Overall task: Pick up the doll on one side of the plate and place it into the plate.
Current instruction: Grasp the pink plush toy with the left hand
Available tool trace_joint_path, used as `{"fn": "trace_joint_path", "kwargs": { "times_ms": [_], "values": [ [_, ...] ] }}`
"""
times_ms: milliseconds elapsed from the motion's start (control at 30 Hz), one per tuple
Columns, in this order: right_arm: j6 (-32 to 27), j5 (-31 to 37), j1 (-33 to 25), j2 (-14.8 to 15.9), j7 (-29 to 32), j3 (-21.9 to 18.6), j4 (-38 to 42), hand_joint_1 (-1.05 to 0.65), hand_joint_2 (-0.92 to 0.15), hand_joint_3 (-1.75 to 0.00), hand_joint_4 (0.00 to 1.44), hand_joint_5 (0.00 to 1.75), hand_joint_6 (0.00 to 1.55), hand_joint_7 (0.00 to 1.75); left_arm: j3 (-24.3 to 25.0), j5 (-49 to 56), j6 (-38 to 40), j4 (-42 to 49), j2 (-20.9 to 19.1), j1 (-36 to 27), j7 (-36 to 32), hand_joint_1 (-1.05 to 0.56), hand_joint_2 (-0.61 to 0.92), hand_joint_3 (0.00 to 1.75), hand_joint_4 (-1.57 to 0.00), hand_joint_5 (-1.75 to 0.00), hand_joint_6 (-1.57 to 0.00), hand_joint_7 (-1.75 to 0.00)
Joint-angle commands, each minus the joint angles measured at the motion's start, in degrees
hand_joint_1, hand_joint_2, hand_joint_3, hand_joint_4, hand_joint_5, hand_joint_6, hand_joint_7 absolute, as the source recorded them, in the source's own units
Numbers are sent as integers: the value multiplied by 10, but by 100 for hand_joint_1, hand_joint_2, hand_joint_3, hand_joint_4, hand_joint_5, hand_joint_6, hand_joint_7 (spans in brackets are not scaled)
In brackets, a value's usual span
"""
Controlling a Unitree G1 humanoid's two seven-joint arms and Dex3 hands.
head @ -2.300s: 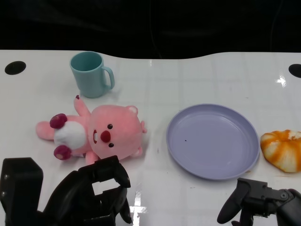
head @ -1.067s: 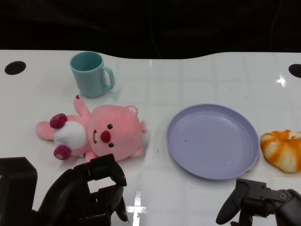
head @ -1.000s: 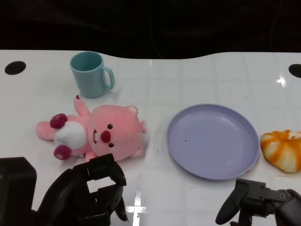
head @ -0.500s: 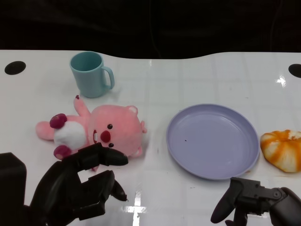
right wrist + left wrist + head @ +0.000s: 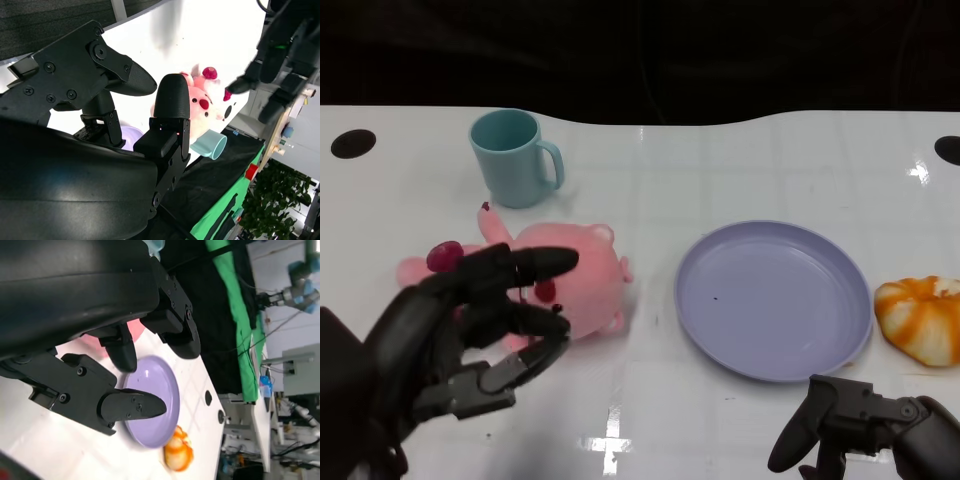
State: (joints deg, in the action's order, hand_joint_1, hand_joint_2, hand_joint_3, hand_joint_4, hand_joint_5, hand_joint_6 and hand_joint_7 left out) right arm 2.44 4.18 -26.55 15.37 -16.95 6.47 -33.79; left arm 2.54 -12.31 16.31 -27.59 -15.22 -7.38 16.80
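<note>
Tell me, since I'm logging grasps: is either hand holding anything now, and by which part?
Nothing held. The left hand hovers open over the doll; the right hand is empty.

Robotics lab
Beyond your white table point(image 5: 720, 160) you see a robot arm point(image 5: 300, 282) and green cloth point(image 5: 240, 315).

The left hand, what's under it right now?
The left hand hovers open over the pink doll, covering its belly and part of its face. Whether the fingers touch it cannot be told.
</note>
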Motion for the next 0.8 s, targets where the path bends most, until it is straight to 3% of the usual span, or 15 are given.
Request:
{"fn": "trace_joint_path", "kwargs": {
  "times_ms": [33,267,500,700,800],
  "values": [
    [-1,-6,-1,2,3,-9,0,-8,-52,-112,67,166,62,125,-1,46,-24,3,-28,15,-2,-51,92,11,-22,-83,-45,-13],
    [0,-8,-4,5,1,-12,-2,-8,-53,-110,66,165,61,125,-10,153,-55,29,-97,63,4,-60,92,9,-4,-67,-33,-3],
    [0,-5,-6,6,0,-14,-5,-10,-55,-108,67,165,61,125,-39,291,-65,52,-166,114,6,-66,92,10,0,-52,-24,0],
    [0,-11,-9,5,-1,-14,-5,-10,-55,-107,66,165,61,125,-101,432,-41,82,-219,170,36,-65,92,6,0,-33,-22,-1],
    [0,-9,-10,5,0,-14,-6,-9,-55,-106,66,165,61,125,-126,476,-48,113,-226,198,45,-65,91,4,0,-30,-23,-1]
  ]
}}
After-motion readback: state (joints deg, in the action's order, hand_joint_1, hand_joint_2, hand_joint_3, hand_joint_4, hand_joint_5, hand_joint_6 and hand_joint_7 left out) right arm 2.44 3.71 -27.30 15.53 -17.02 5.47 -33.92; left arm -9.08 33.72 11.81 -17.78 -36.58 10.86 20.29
